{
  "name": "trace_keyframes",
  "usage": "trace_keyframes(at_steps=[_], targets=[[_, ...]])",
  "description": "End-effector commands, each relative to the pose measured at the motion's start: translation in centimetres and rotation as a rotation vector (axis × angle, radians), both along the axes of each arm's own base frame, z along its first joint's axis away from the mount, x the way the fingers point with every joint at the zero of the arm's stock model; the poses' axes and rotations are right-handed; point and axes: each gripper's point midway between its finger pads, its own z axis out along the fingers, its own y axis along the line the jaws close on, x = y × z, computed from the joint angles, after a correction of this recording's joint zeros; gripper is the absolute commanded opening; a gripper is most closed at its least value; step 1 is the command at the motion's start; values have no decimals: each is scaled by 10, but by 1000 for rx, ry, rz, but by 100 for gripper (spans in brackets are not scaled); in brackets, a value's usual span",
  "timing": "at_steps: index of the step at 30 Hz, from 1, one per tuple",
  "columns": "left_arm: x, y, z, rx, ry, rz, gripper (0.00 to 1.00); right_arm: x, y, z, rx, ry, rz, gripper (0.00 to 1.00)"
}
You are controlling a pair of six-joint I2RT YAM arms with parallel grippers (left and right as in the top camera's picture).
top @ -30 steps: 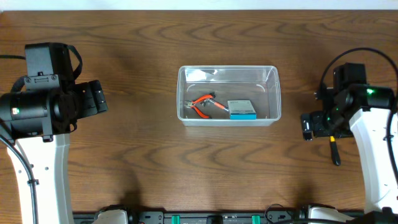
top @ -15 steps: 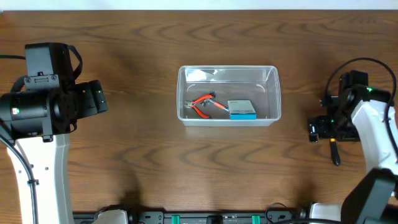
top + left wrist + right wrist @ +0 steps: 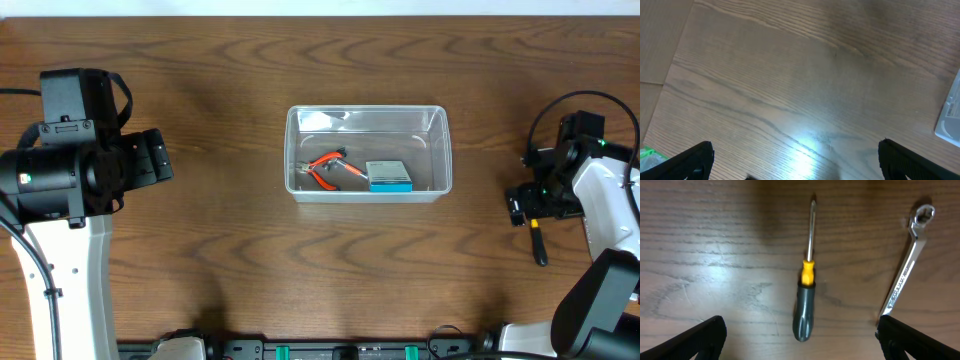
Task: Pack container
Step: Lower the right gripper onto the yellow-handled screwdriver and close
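The clear plastic container (image 3: 366,108) stands at the table's middle. Inside it lie orange-handled pliers (image 3: 328,168) and a small blue-and-white box (image 3: 388,176). My right gripper (image 3: 530,205) hovers at the right side, open and empty. In the right wrist view its fingers (image 3: 800,345) straddle a screwdriver (image 3: 806,305) with a dark handle and a yellow collar; the screwdriver also shows in the overhead view (image 3: 538,245). A silver wrench (image 3: 905,270) lies to its right. My left gripper (image 3: 150,160) is open and empty at the far left, over bare wood (image 3: 795,162).
A corner of the container (image 3: 951,115) shows at the right edge of the left wrist view. The table's left edge shows at the upper left of that view.
My right arm has moved to the right, toward the screwdriver. The left arm and the container have not moved.
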Motion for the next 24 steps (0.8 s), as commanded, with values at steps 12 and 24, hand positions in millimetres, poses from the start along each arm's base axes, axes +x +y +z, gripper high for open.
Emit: trace_keyframes(at_steps=[12, 24], targets=[[-1, 3, 1, 3, -4, 16, 98, -16, -22, -6, -17, 23, -68, 99], [-1, 3, 2, 3, -4, 17, 98, -24, -11, -37, 29, 2, -91, 99]])
